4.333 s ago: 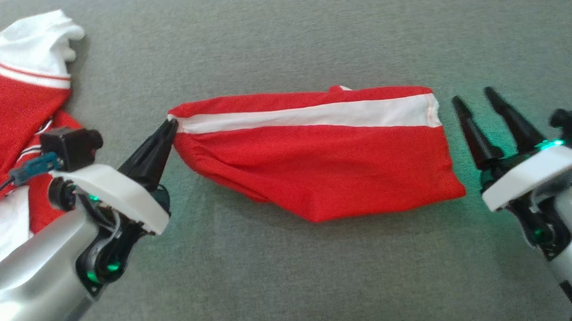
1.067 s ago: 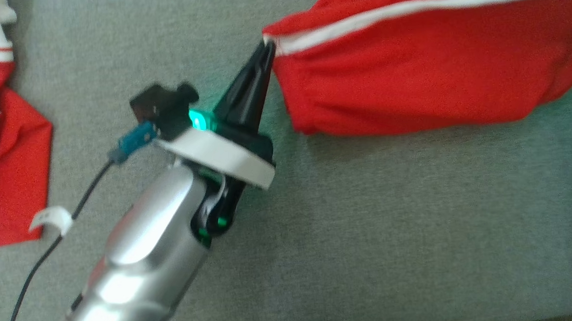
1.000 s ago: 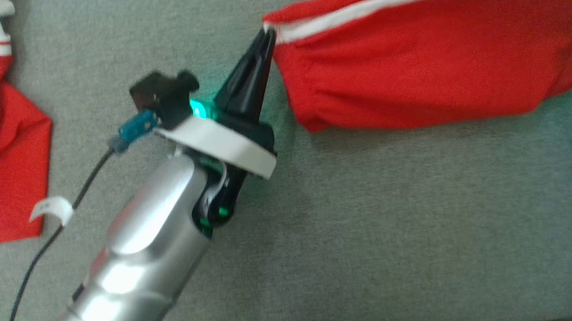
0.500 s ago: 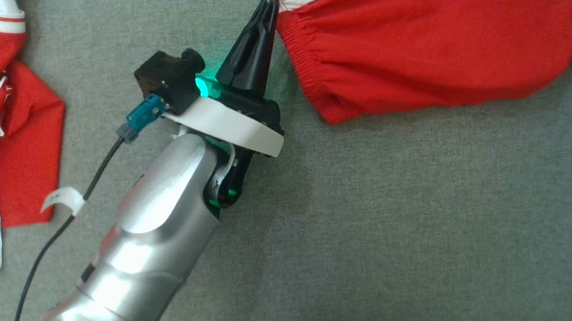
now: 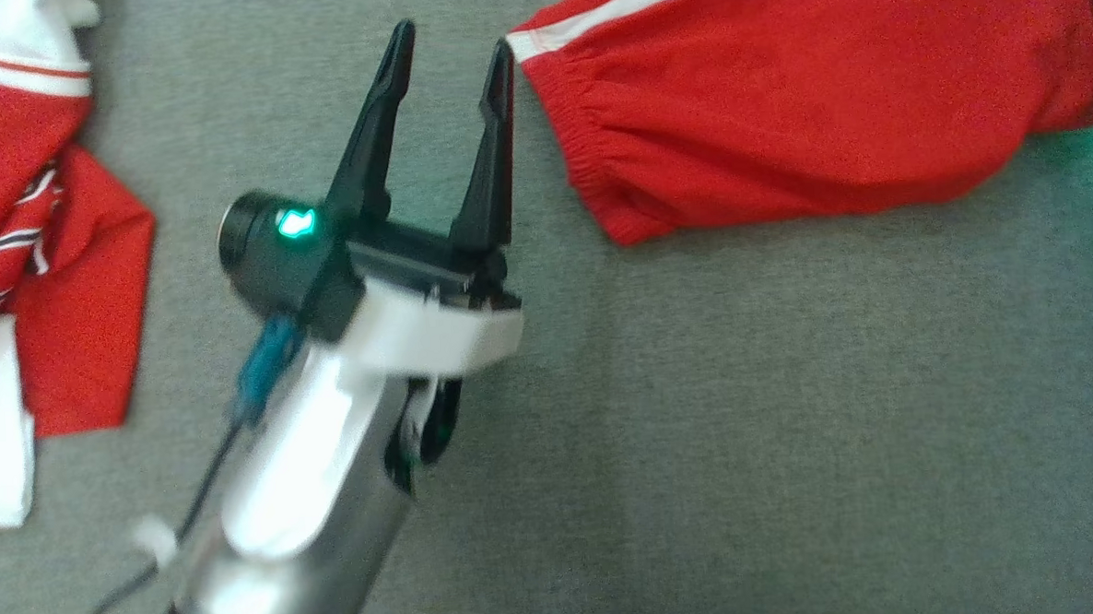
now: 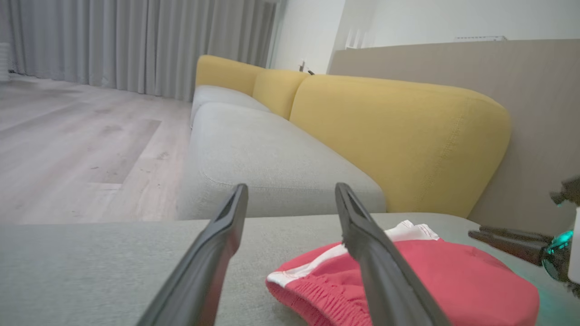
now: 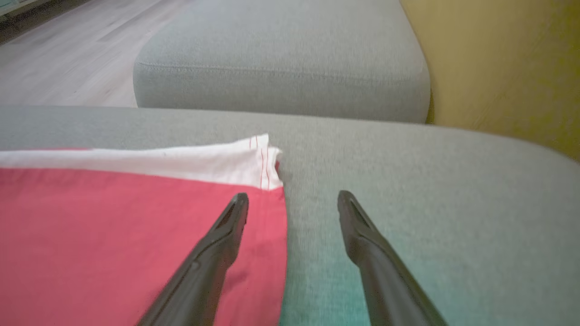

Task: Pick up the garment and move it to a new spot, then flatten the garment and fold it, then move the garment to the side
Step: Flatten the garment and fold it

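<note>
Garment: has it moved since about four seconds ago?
Yes. The garment now lies farther to the right, away from the red-and-white clothing at the left edge.

Support: grey woven-fabric upholstered seat surface [image 5: 745,427], flat. Lying on it at the upper right of the head view is a folded red fabric garment with a white stripe [image 5: 805,102]. A crumpled red-and-white jersey heap [image 5: 38,274] sits at the left edge, well apart from it.

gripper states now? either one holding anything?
Left gripper: open, holding nothing, by the red garment's corner.
Right gripper: open, holding nothing, at the garment's other end.
</note>
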Tool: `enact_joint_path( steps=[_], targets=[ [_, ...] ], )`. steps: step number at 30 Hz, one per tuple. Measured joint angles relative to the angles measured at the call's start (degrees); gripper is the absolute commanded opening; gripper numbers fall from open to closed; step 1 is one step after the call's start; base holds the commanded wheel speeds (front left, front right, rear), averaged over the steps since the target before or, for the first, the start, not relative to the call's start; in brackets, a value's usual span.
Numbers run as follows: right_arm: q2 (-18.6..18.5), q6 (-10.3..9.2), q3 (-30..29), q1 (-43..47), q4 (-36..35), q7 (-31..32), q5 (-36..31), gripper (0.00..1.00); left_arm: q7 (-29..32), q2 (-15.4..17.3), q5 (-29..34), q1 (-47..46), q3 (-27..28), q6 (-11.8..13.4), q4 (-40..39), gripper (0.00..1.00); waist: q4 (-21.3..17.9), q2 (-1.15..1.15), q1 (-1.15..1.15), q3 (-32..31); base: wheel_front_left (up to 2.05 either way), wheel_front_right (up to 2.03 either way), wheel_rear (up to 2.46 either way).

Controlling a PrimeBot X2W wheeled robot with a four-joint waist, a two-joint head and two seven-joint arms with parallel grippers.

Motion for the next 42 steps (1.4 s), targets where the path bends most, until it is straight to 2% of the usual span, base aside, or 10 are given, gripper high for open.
enact_joint_path(
  steps=[4, 10, 11, 12, 13, 19, 26, 31, 37, 42],
  targets=[
    [0.3, 0.00, -1.9, 3.9, 3.0, 0.3, 2.8, 1.00, -0.1, -1.1, 5.8, 7.7, 3.3, 0.4, -7.0, 1.00, 1.8, 0.00, 0.00, -0.9, 0.00, 0.00, 0.00],
    [1.1, 0.00, -2.9, 4.5, 7.4, 3.5, 4.3, 1.00, 0.0, -2.8, 9.5, 16.5, 5.3, -0.2, -11.6, 1.00, 5.5, 0.00, 0.00, -1.8, 0.00, 0.00, 0.00],
    [1.2, 0.00, -3.0, 4.4, 7.7, 4.3, 4.6, 0.67, 0.0, -3.0, 9.7, 17.0, 5.7, -0.2, -12.0, 1.00, 5.9, 0.00, 0.00, -1.9, 0.00, 0.00, 0.00],
    [1.2, -0.01, -2.9, 4.3, 7.7, 5.2, 4.9, 0.15, -0.1, -3.2, 10.0, 17.4, 6.2, -0.4, -12.3, 1.00, 6.3, 0.00, 0.00, -2.1, 0.00, 0.00, 0.00],
    [1.2, -0.01, -2.7, 4.3, 7.6, 5.7, 5.1, 0.00, 0.0, -3.3, 10.2, 17.6, 6.4, -0.7, -12.5, 1.00, 6.5, 0.00, 0.00, -2.4, 0.00, 0.00, 0.00],
    [2.6, 0.00, -2.1, 4.5, 8.8, 5.2, 5.5, 0.00, 0.0, -3.7, 12.0, 19.0, 8.3, -1.2, -12.5, 1.00, 5.0, 0.00, 0.01, -4.2, 0.00, 0.00, 0.00],
    [-6.4, 0.00, -4.0, 10.3, 7.8, 2.7, 2.8, 0.00, -0.1, -3.8, 13.5, 20.7, 11.2, -2.2, -12.5, 1.00, 1.5, 0.00, 0.01, -6.3, 0.00, 0.00, 0.00],
    [-8.0, 0.00, -6.1, 10.1, 1.5, 3.6, 4.3, 0.00, 0.0, -3.8, 14.0, 21.4, 11.7, -3.2, -12.4, 1.00, -0.4, 0.00, 0.01, -7.1, 0.00, 0.00, 0.00],
    [-5.1, 0.00, -6.4, 9.8, -12.0, 6.6, 4.2, 0.00, 0.0, -3.8, 14.0, 21.8, 11.7, -3.7, -11.6, 1.00, -1.4, 0.00, 0.01, -8.0, 0.00, 0.00, 0.00],
    [1.9, 0.00, -5.2, 10.0, -23.8, 12.1, 1.3, 0.00, 0.0, -3.8, 14.0, 21.9, 11.7, -3.7, -11.5, 1.00, -0.8, 0.00, 0.01, -8.5, 0.00, 0.00, 0.00]
  ],
)
